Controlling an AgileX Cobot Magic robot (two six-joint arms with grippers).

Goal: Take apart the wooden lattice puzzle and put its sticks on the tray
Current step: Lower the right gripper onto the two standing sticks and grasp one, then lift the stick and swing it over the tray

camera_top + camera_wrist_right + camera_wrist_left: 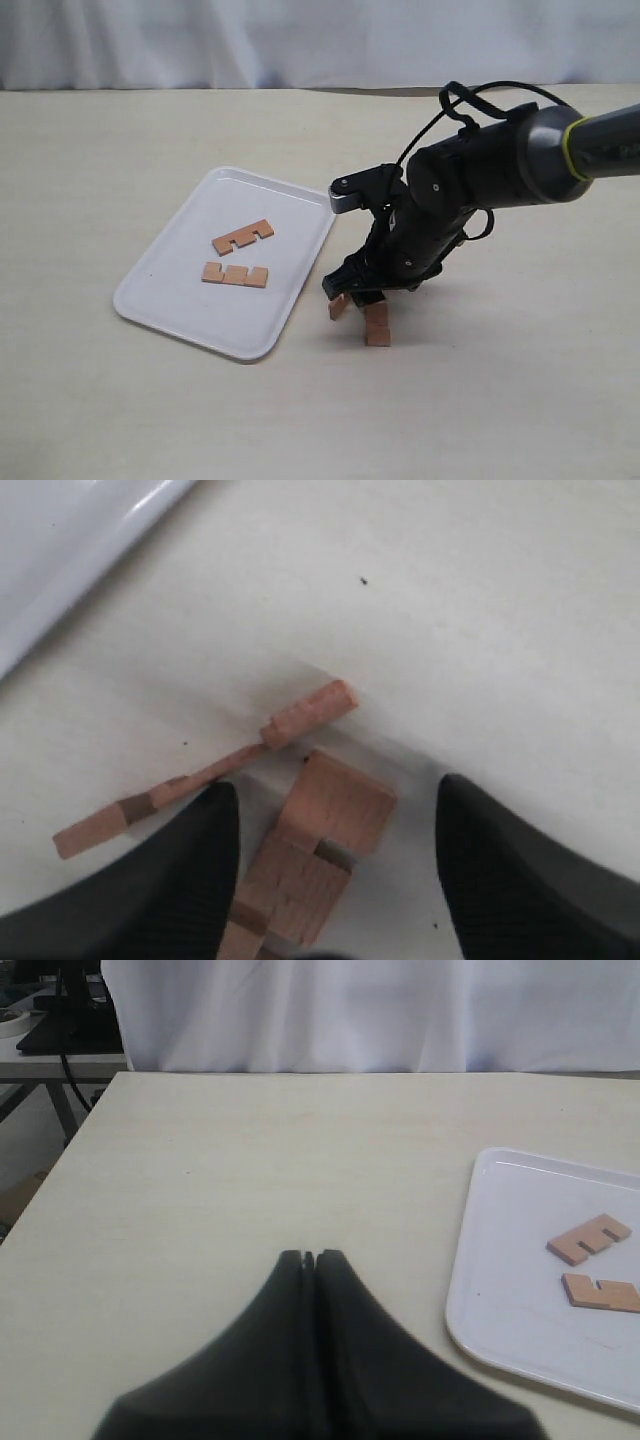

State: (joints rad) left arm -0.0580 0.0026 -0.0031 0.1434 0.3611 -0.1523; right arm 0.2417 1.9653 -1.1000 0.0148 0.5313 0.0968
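Observation:
The white tray (170, 290) holds two notched wooden sticks (243, 236) (235, 274), lying flat and apart. No "#" lattice shows. Two more sticks lie on the table just right of the tray: one flat (320, 850) and one thin, on its edge (215, 770). My right gripper (336, 785) is open low over them, its fingers on either side of the flat stick (377, 324). The thin stick (339, 306) lies just outside one finger. My left gripper (312, 1256) is shut and empty over bare table, left of the tray (500, 1290).
A white curtain hangs behind the beige table. The tray's corner (60, 540) lies close to the right gripper. In the left wrist view, dark equipment stands off the table's far corner.

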